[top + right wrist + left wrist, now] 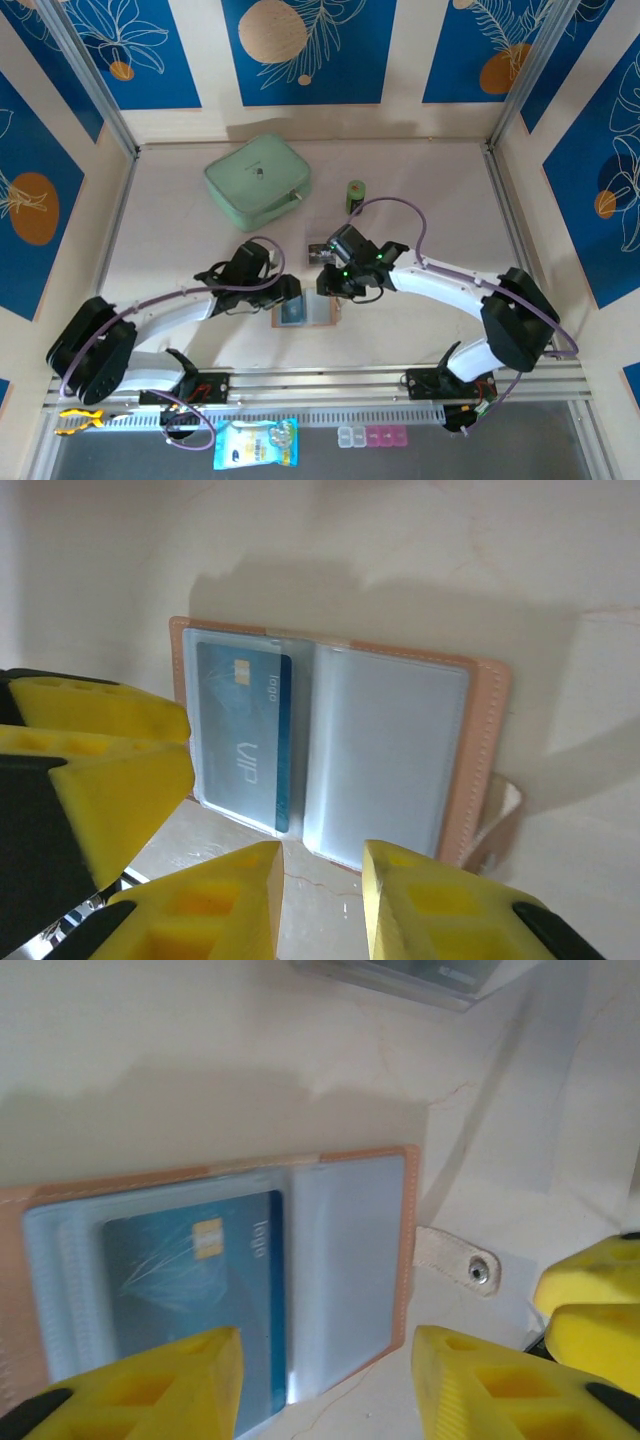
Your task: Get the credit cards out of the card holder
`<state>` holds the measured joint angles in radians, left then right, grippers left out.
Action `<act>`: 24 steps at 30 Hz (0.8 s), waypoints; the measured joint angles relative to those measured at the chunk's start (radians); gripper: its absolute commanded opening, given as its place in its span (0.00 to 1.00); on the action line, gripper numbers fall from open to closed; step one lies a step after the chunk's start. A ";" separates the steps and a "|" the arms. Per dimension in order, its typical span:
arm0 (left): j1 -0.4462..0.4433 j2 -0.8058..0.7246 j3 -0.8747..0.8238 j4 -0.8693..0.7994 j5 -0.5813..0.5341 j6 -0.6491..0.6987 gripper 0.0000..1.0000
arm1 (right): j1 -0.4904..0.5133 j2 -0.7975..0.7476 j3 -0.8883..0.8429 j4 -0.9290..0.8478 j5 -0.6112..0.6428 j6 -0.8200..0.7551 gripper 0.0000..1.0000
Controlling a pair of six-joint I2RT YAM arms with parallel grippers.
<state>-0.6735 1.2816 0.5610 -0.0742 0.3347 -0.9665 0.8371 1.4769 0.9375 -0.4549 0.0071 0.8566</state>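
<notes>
Both open: left pincer (325, 1360) and right pincer (322, 865) at near edge of card holder (390, 740), table (400, 540) beyond.

A mint-green zip case (257, 181) sits far back on the table (170, 230), a small green cylinder (355, 194) upright to its right. Below the front rail (330, 381) lie a blue-and-white packet (256, 444) and a pill case (372, 436).

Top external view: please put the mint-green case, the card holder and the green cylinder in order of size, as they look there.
1. mint-green case, clearly the largest.
2. card holder, lying open and partly hidden, so only its visible part is judged.
3. green cylinder, the smallest.
</notes>
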 measured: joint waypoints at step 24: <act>0.028 0.019 -0.055 -0.072 -0.014 0.048 0.16 | 0.048 0.198 0.088 0.071 -0.070 -0.010 0.28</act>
<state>-0.6456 1.3003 0.5056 -0.1467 0.3206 -0.9180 0.8848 1.6749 1.0256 -0.3843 -0.0631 0.8463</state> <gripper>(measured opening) 0.164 0.275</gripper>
